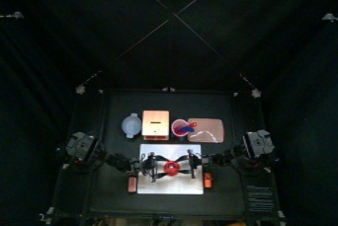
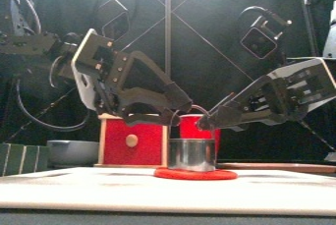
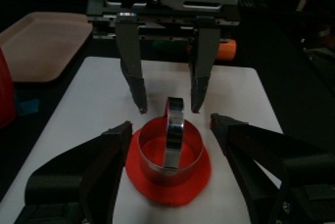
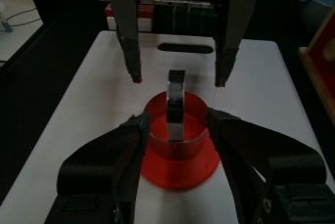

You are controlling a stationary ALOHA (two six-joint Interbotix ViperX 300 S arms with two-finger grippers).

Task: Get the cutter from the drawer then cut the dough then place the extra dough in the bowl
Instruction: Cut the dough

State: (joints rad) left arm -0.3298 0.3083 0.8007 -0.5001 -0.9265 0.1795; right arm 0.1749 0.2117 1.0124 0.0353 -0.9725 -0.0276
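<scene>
A round metal cutter [image 2: 194, 154] stands upright on a flat red disc of dough [image 2: 195, 175] near the middle of a white cutting board [image 1: 152, 183], well in from all four of its edges. The cutter's open ring faces down into the dough and its thin handle [image 3: 174, 111] points straight up, so its axis is vertical; both wrist views show the handle edge-on, which suggests its arch runs along the line between the two arms. The left gripper [image 3: 171, 125] and the right gripper [image 4: 174, 117] face each other low over the board, each with its jaws spread wide on either side of the cutter and holding nothing. This looks like the cutting step: the cutter sits squarely on the dough so it can be pressed down evenly, and the grippers flank it ready to steady or push. Beyond the board's back edge stand a pale wooden box [image 1: 156, 124] and, at its left, the blue-grey bowl [image 1: 130, 124] that awaits the extra dough
</scene>
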